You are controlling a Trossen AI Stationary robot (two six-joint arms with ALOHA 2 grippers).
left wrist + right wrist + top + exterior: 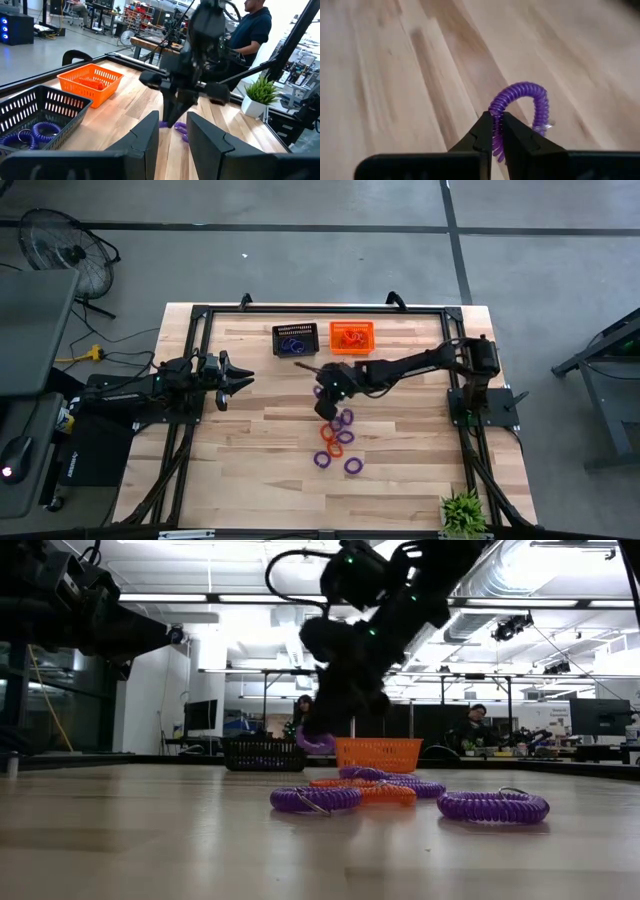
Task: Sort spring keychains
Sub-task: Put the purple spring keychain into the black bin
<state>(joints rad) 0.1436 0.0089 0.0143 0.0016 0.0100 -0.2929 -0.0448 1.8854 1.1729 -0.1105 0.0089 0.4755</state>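
Purple spring keychain (520, 107), light and springy, hangs pinched on its coil by the right gripper (497, 131) above the table's (250, 430) middle.

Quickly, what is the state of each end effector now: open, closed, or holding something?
Left end effector: open, holding nothing, waiting at the table's left side.
Right end effector: closed on a purple spring keychain.

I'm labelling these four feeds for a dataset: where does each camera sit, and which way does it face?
High: overhead, straight down; both arms, wooden table.
Low: tabletop height, looking across; right arm carries a keychain, purple coiled keychains on the wood.
Left wrist: behind left gripper, facing the right arm.
Right wrist: behind right gripper, shut on a purple coiled keychain.
Shared: orange mesh basket and black mesh basket appear in high, low, left wrist.
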